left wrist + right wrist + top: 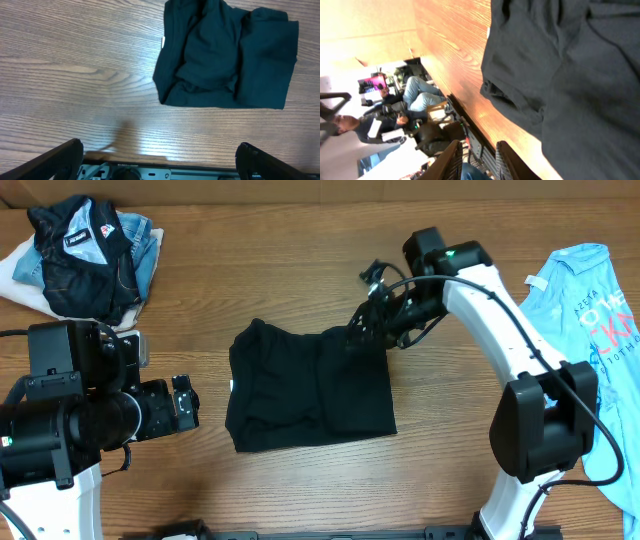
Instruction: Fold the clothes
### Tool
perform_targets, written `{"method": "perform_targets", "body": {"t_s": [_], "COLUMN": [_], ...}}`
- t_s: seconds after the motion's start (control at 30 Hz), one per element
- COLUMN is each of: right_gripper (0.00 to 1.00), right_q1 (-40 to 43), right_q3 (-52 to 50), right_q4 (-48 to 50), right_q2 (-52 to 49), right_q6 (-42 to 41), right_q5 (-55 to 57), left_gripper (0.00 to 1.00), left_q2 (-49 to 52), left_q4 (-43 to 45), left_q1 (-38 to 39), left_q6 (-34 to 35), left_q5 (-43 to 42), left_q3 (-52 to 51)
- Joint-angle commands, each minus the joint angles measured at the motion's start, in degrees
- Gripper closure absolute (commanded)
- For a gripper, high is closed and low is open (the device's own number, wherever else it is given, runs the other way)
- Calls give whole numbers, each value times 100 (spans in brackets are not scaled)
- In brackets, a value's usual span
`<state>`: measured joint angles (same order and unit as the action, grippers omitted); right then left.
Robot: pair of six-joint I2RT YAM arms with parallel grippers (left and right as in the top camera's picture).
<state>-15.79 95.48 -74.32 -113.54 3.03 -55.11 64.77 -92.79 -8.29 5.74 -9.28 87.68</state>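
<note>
Your left gripper (160, 150) hangs wide open, empty. The black T-shirt (308, 387) lies roughly folded (still rumpled), with the right gripper (360, 332) at its one-o'clock corner; I cannot tell its grip.

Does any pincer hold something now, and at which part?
Nothing is held. The left pincer is open, apart from the black T-shirt. The right pincer is by the shirt's corner, but no cloth lies between its jaws.

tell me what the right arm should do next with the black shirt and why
Probably lift the right gripper clear of the black T-shirt: it sits at the far right corner, fingers gapped with no cloth between, and the shirt lies as a rough folded rectangle.
</note>
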Motion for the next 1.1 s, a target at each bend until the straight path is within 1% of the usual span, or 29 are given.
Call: {"method": "perform_targets", "body": {"t_s": [0.0,0.13,0.2,0.23,0.3,0.4,0.47,0.53,0.57,0.6,0.67,0.77,0.8,0.9,0.97,1.03,1.07], "right_gripper": [73,71,67,61,56,54,55,66,73,78,82,82,80,65,41,11,4], "right_q1": [-192,-225,-225,-225,-214,-208,-203,-173,-142,-111,-24,122,195,262,278,275,275], "right_q3": [-643,-1674,-2194,-2774,-3270,-3786,-3915,-3893,-3842,-3783,-3600,-3156,-2756,-2085,-1615,-986,-820], "right_q4": [251,1010,1484,2162,2796,3491,3711,3794,3781,3742,3578,3053,2579,1823,1344,756,597], "right_q2": [-138,-138,-140,-140,-140,-140,-140,-136,-133,-125,-63,175,402,715,857,935,940], "right_q6": [302,214,-4,-409,-831,-1191,-1386,-1554,-1582,-1604,-1620,-1515,-1366,-1349,-1349,-1349,-1349], "right_q5": [-120,-496,-595,-603,-605,-603,-588,-584,-586,-584,-584,-439,-116,684,1231,1860,2033], "left_gripper": [0,0,0,0,0,0,0,0,0,0,0,0,0,0,0,0,0], "left_q2": [9,9,9,9,9,9,9,9,9,9,9,9,11,28,59,164,210], "left_q4": [17,9,7,7,7,7,4,4,4,4,4,31,79,170,219,337,385], "left_q1": [-26,-26,-26,-26,-26,-26,-26,-26,-26,-26,-26,-26,-26,-26,-26,-26,-26], "left_q6": [-109,-109,-107,-109,-107,-107,-107,-107,-107,-107,-107,-107,-105,-105,-107,-107,-107], "left_q5": [-87,-85,-87,-85,-87,-87,-87,-87,-87,-87,-87,-90,-109,-184,-289,-323,-326], "left_q3": [-31,-31,-31,-31,-31,-31,-31,-31,-31,-31,-31,-31,-31,-33,-33,-61,-94]}}
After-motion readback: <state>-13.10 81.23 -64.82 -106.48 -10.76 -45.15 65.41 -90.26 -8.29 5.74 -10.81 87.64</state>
